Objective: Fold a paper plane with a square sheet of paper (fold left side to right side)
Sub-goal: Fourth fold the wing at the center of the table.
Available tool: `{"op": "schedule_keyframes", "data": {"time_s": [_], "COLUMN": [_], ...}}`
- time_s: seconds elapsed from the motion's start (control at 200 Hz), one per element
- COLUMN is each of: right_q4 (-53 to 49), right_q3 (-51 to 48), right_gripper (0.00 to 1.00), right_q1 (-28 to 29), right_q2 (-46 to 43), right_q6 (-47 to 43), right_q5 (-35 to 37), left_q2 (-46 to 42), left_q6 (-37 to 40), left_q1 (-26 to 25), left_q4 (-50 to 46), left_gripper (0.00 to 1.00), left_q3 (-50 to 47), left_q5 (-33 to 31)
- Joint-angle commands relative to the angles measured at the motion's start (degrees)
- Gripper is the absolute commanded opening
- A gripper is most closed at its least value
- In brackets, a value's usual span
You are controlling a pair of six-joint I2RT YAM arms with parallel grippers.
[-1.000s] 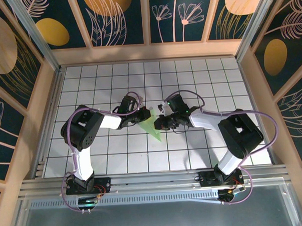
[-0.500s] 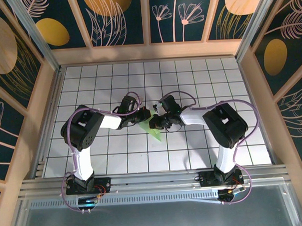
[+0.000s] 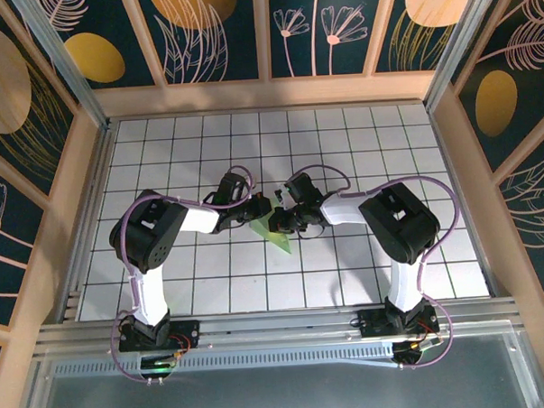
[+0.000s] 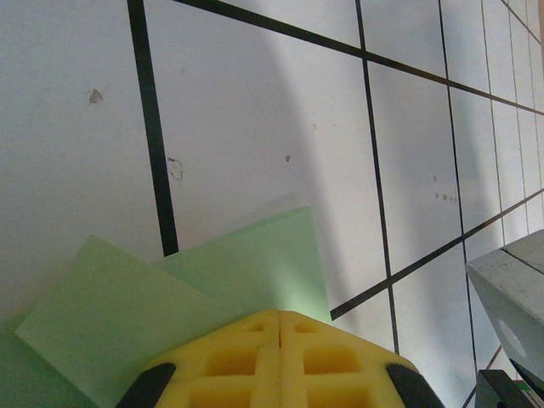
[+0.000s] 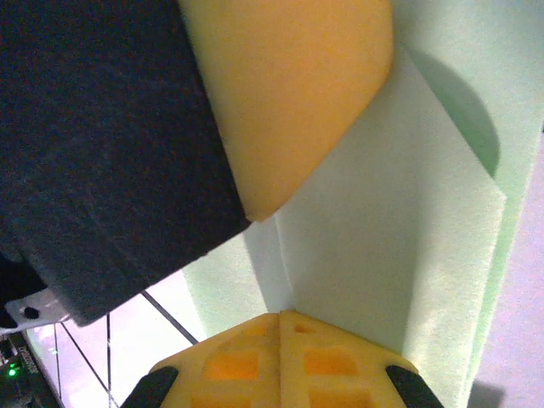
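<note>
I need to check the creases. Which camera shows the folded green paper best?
The right wrist view: the folded paper is close up, overlapping layers and fold edges plain. The left wrist view shows two overlapping corners of it. The top view shows a small wedge, partly covered.

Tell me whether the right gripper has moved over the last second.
Yes. The right gripper slid left along the table grid, closer to the left gripper.
</note>
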Motion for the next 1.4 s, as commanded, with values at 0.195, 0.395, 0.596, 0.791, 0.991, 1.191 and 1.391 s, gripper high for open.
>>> {"op": "schedule_keyframes", "data": {"time_s": [0.195, 0.395, 0.596, 0.791, 0.991, 1.191, 1.391], "right_q4": [-4.6, -5.4, -5.6, -6.2, -6.9, -7.7, -9.2], "right_q3": [-4.3, -5.6, -7.4, -8.6, -9.9, -10.8, -11.3], "right_gripper": [0.0, 0.0, 0.0, 0.0, 0.0, 0.0, 0.0], "right_q1": [1.2, 1.5, 1.6, 1.8, 2.0, 2.3, 2.5], "right_q2": [-3.6, -5.1, -6.3, -7.6, -8.9, -9.4, -10.2], "right_q6": [0.0, 0.1, 0.4, 0.3, 0.3, 0.3, 0.0], "right_q5": [2.0, 2.2, 2.4, 2.4, 2.5, 2.8, 3.8], "left_q2": [2.8, 3.1, 3.0, 3.1, 3.0, 3.1, 3.2], "left_q6": [0.3, 0.2, 0.3, 0.6, 0.8, 0.8, 0.9], "left_q1": [0.3, 0.4, 0.4, 0.3, 0.4, 0.4, 0.4], "left_q4": [-8.7, -8.7, -8.8, -9.4, -9.8, -9.9, -10.1], "left_gripper": [0.0, 0.0, 0.0, 0.0, 0.0, 0.0, 0.0], "left_q3": [-0.6, -0.6, -0.6, -0.2, -0.1, 0.0, 0.2], "left_q5": [-6.5, -6.7, -6.9, -7.1, -7.4, -7.4, -7.5]}}
